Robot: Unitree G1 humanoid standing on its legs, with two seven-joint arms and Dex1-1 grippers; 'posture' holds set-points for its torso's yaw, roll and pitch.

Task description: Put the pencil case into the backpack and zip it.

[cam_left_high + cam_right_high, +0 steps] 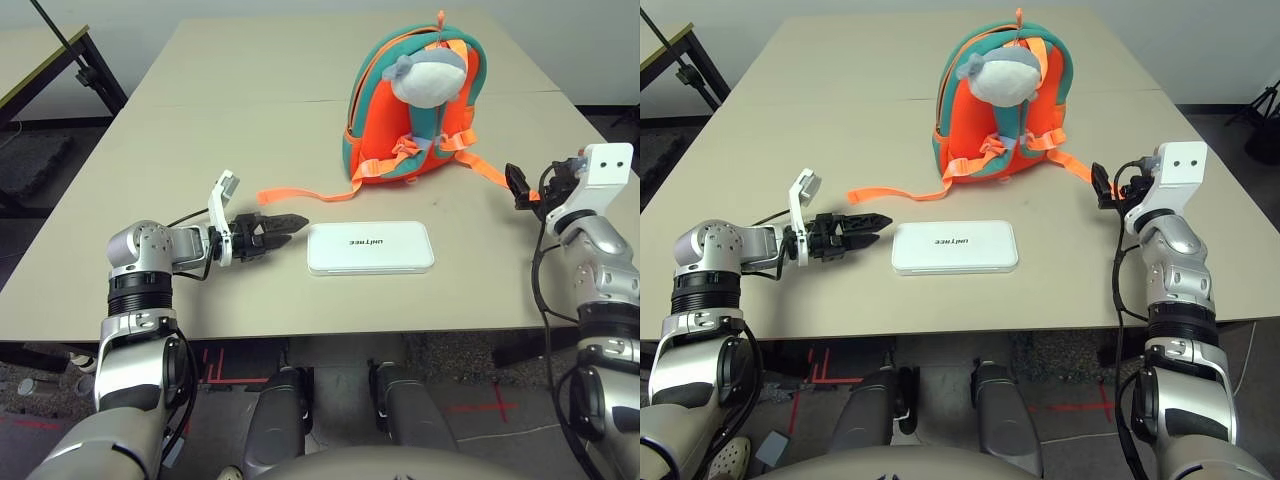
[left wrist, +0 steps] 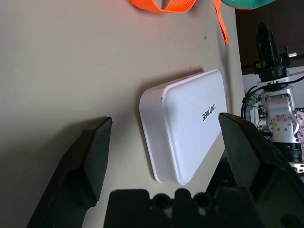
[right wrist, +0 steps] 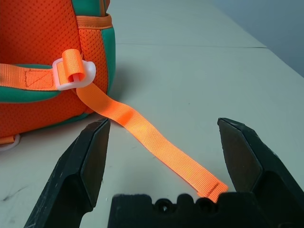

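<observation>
Left eye view: at upper right of the frame we see the backpack (image 1: 376, 125) upright on the bench (image 1: 200, 140), its orange straps trailing over the surface. The pencil case (image 1: 370, 249) lies flat near the centre, outside the backpack and in front of it. Just beside its left end is the left end effector (image 1: 290, 232), empty; the right end effector (image 1: 522, 188) is at the right, near a strap end.

Left wrist view: the left end effector's fingers stand wide apart, the pencil case ahead and ungripped.

Right wrist view: the right end effector's fingers are also wide, with an orange strap (image 3: 156, 142) lying between them, not pinched.

We judge the task barely begun: the case must still be picked up, the backpack opened as needed, the case put inside and the zip closed.
</observation>
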